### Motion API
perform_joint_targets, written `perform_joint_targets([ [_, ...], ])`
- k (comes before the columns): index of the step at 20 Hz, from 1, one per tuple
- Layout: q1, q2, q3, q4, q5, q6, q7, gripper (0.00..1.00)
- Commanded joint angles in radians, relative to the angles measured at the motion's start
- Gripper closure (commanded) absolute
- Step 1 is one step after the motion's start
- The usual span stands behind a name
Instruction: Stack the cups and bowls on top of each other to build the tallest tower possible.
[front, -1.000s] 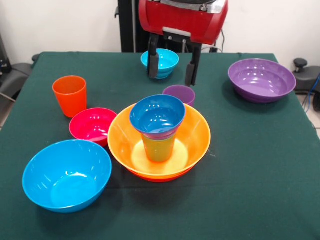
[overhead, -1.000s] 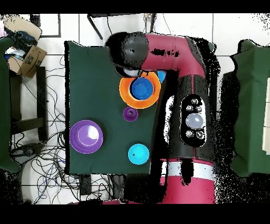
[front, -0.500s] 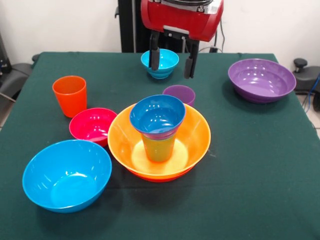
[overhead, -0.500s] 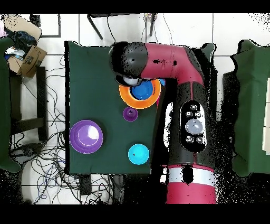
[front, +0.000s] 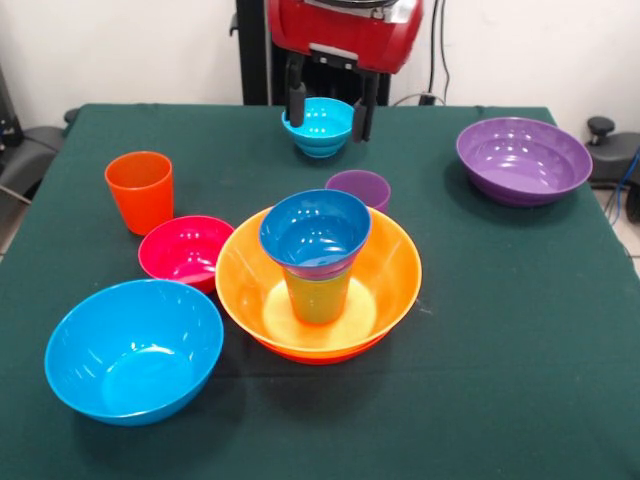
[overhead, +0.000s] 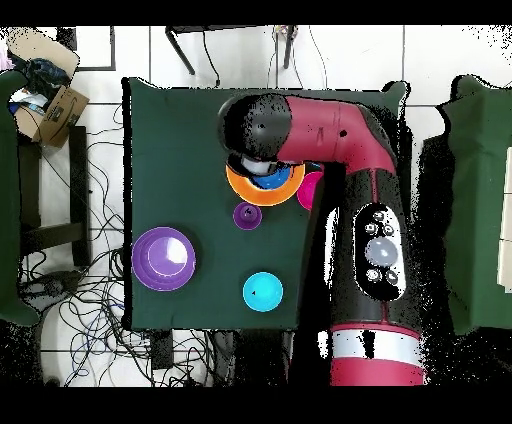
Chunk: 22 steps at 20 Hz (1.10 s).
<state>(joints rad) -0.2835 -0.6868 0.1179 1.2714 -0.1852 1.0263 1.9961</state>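
Currently the end effector (front: 327, 100) hangs empty, fingers apart, high above the tower. Tower (front: 318, 270) sits mid-bench: yellow-orange bowl (front: 390, 290), lime cup (front: 316, 298), dark blue bowl (front: 314, 232) on top. Purple cup (front: 359, 187) stands just beyond. Judgement: descend centred, grip one rim wall squarely, lift straight to avoid tipping.

Three cups are showing: orange (front: 139, 190), purple (front: 359, 188), lime green (front: 317, 295). Six bowls are showing: yellow-orange (front: 390, 272), sky-blue (front: 133, 350), magenta (front: 185, 250), dark blue (front: 315, 232), cyan (front: 320, 125), large purple (front: 523, 160).
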Motion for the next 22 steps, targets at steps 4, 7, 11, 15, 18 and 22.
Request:
perform_joint_targets([
  [4,-0.029,0.03,0.101,0.072,-0.084,0.02,-0.238,0.0],
  [7,-0.034,0.035,0.109,0.063,-0.089,0.023,-0.245,0.0],
  [11,-0.041,0.045,0.121,0.05,-0.092,0.03,-0.253,0.0],
  [15,-0.041,0.047,0.127,0.029,-0.094,0.055,-0.26,0.0],
  [18,-0.046,0.072,0.138,-0.007,-0.093,0.089,-0.268,0.0],
  [22,-0.031,0.084,0.133,0.013,-0.094,0.038,-0.216,0.0],
])
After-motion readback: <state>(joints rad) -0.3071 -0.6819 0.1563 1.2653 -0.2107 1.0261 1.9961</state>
